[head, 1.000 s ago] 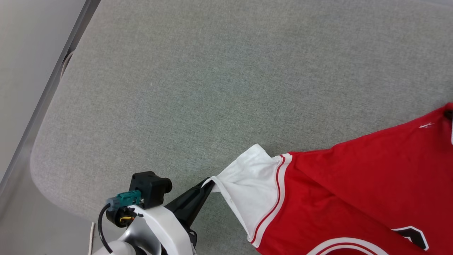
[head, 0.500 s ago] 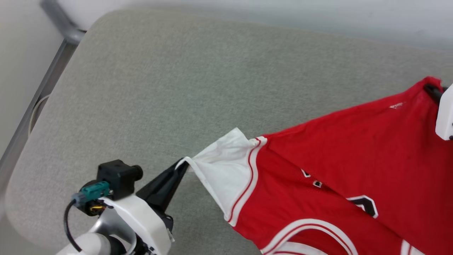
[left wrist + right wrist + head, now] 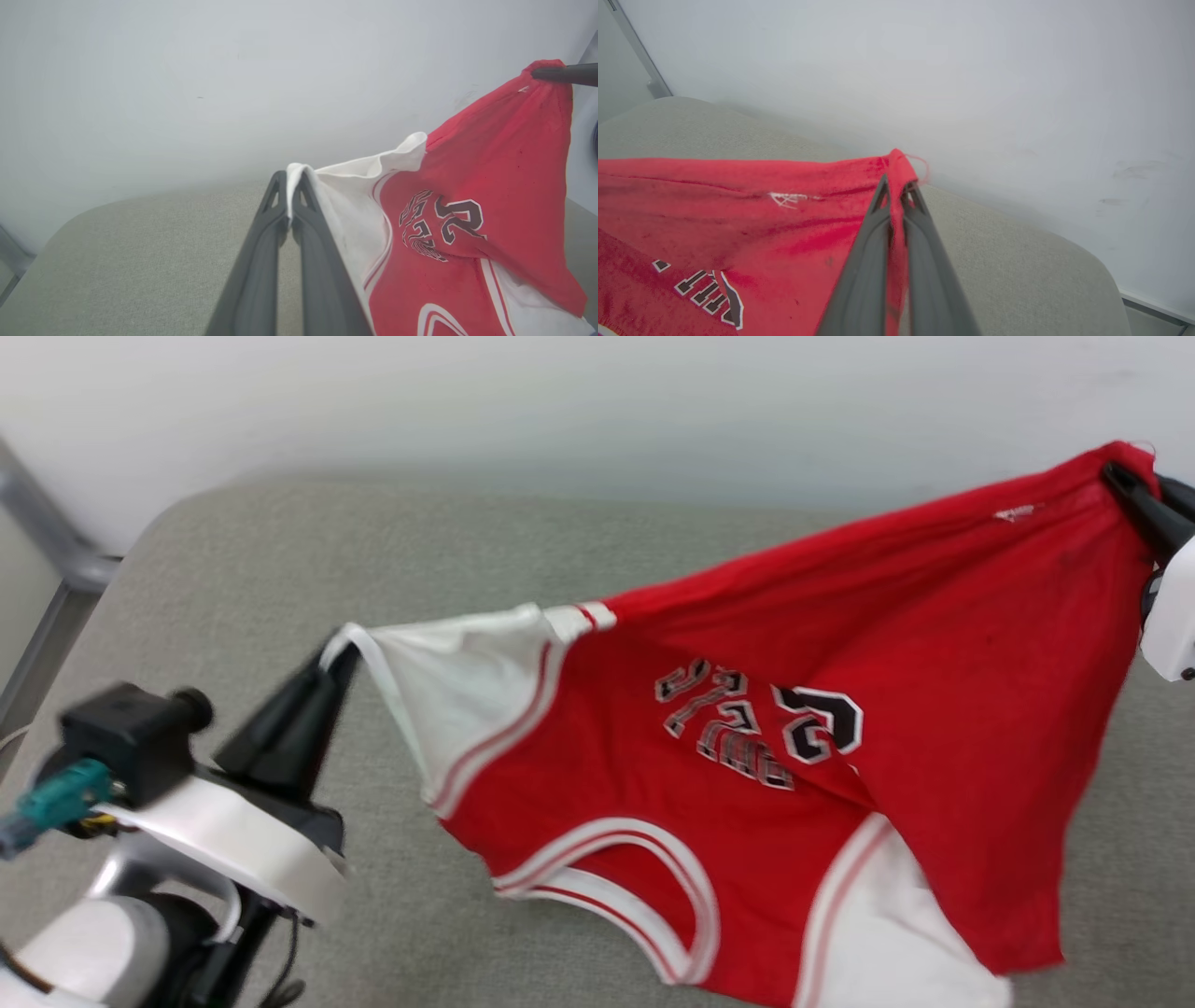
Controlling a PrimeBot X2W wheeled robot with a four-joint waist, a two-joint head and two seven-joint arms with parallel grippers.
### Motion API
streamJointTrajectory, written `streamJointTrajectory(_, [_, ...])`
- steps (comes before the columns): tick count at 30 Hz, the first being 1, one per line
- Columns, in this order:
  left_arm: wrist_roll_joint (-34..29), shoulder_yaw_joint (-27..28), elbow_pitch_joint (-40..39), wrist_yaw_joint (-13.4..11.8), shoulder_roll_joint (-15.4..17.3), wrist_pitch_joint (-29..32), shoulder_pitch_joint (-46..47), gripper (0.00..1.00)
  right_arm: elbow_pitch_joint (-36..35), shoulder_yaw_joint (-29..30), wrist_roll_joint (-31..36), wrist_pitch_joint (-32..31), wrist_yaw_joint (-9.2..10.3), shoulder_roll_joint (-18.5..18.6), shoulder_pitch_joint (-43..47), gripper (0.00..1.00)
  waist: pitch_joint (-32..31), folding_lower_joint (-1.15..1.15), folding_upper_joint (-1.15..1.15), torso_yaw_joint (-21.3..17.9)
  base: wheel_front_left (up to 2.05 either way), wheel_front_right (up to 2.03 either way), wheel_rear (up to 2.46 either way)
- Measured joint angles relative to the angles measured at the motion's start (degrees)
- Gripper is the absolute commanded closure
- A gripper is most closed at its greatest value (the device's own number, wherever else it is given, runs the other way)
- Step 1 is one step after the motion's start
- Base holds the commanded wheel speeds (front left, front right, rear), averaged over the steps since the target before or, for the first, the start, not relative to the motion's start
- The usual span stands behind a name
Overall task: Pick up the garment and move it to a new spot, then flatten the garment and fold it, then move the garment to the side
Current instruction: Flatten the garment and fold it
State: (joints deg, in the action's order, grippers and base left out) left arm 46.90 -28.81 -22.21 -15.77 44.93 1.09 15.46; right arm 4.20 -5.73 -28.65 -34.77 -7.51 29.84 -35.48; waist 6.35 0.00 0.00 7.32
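Our left gripper point(image 3: 336, 651) is clamped tight on the hem of the white sleeve point(image 3: 457, 681). Our right gripper point(image 3: 1117, 476) is pinched on a red corner of the shirt point(image 3: 952, 644). The shirt hangs stretched between them above the grey cushion point(image 3: 233, 569), with the print facing us and its lower edge drooping toward the cushion.

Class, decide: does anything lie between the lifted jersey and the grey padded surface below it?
Nothing visible does: the garment, pinched by the left gripper and the right gripper, hangs directly above the grey padded surface.
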Motion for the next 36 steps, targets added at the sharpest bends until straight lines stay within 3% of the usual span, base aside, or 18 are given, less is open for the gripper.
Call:
streamJointTrajectory(9, [-1.8, 7.6, -3.5, -3.4, 3.7, -2.1, 4.3, 1.0, -6.6, 0.5, 0.4, 2.5, -0.01, -0.3, 0.0, 1.0, -2.9, 0.0, 0.0, -5.0, 0.0, 0.0, 0.0])
streamJointTrajectory(21, [-5.4, 14.2, -4.0, -4.4, 7.1, -3.1, 17.3, 1.0, -14.1, 2.8, 1.1, 2.4, -0.01, -1.0, -1.6, 1.0, -0.7, 0.0, 0.0, -8.9, 0.0, 0.0, 0.0])
streamJointTrajectory(30, [-6.9, 14.9, -0.8, -0.4, 9.5, -1.5, 29.7, 1.0, -17.7, 5.9, 2.0, 2.1, -0.02, -1.4, -6.0, 1.0, 4.6, 0.0, 0.0, -9.7, 0.0, 0.0, 0.0])
streamJointTrajectory(36, [-7.5, 14.2, 4.0, 5.2, 12.0, 1.6, 40.4, 1.0, -17.2, 7.3, 3.3, 1.8, -0.03, -0.8, -12.2, 1.0, 10.4, 0.01, 0.0, -9.8, 0.0, 0.0, 0.0])
